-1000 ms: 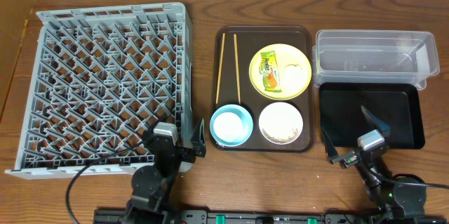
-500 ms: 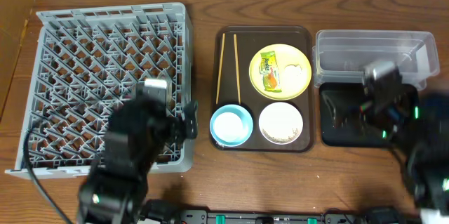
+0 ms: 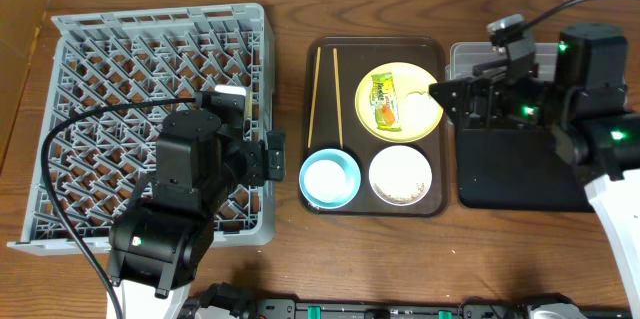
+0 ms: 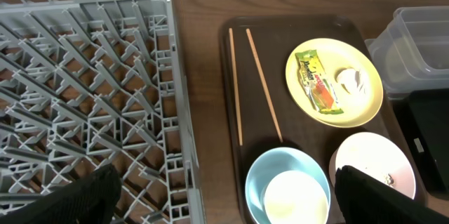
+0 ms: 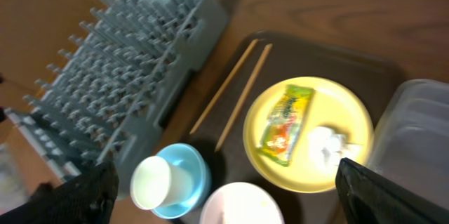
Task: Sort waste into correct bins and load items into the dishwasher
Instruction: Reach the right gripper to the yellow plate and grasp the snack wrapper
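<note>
On the brown serving tray, the yellow plate (image 3: 400, 102) carries the snack wrapper (image 3: 383, 101) and crumpled white paper (image 3: 421, 105). Two chopsticks (image 3: 315, 94) lie left of it. The blue bowl (image 3: 329, 178) holds the white cup (image 4: 295, 199); beside it the white bowl (image 3: 400, 174) holds food scraps. The grey dish rack (image 3: 120, 79) stands on the left, the clear tub (image 3: 590, 69) and black tray (image 3: 520, 174) on the right. My left gripper (image 4: 228, 203) hovers open above the rack's right edge. My right gripper (image 5: 231, 199) hovers open over the bins, facing the plate. Neither holds anything.
The brown serving tray (image 3: 375, 49) sits between the rack and the bins. My right arm (image 3: 560, 99) hides part of the clear tub. Bare wooden table (image 3: 400, 249) runs along the front edge and between rack and tray.
Both arms have risen from the table's front edge. The left one now hangs over the rack, the right one over the bins. The dishes and waste have not moved.
</note>
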Controlling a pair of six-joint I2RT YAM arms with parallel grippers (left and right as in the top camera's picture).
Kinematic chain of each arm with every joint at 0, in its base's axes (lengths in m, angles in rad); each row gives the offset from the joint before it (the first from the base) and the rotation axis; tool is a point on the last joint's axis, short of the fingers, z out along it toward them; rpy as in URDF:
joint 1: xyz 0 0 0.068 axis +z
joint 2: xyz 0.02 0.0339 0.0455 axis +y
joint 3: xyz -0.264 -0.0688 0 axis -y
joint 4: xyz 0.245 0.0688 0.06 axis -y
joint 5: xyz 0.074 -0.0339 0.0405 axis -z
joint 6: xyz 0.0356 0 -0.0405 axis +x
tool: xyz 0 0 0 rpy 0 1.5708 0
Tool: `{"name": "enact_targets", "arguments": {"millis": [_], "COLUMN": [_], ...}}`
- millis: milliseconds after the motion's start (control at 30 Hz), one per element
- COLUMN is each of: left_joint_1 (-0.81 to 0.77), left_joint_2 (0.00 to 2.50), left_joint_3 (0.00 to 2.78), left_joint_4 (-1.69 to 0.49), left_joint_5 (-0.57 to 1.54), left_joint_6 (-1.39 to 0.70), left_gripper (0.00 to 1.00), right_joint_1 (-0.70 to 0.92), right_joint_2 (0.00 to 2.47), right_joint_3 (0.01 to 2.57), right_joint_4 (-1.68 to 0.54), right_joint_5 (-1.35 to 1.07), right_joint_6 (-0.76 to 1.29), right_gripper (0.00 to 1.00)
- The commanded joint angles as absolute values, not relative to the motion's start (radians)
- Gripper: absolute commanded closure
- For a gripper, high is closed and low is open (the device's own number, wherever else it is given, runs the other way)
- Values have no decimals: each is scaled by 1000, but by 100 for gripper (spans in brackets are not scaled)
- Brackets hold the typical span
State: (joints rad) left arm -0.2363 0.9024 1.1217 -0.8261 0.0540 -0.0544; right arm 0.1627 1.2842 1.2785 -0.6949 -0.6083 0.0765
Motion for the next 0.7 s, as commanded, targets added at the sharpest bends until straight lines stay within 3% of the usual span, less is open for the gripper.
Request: {"name": "enact_targets", "arguments": {"millis": [0, 133, 233, 333, 500, 667], "left_joint_1": [-232, -232, -232, -232, -232, -232], "left_joint_2": [901, 901, 901, 901, 901, 901], "left_joint_3": [1143, 1143, 1143, 1143, 1143, 1143], "left_joint_4": [-827, -827, -827, -827, -827, -827], "left_joint_5": [67, 67, 67, 67, 67, 67], "left_joint_6": [-49, -49, -49, -49, -49, -49], "left_gripper": [2, 2, 2, 2, 2, 2], "right_joint_1": [288, 439, 486, 497, 499, 501], "right_joint_2": [1348, 1499, 1626, 1774, 1960, 2082], "right_joint_3": [1332, 1426, 1494, 1530, 1530, 1530], "right_joint_4": [-723, -822, -846, -783, -661, -588], "right_joint_5": [-556, -237, -147, -57, -56, -56], "right_joint_6": [127, 126, 149, 211, 213, 213], "right_gripper": [4, 3, 11, 27, 27, 39]}}
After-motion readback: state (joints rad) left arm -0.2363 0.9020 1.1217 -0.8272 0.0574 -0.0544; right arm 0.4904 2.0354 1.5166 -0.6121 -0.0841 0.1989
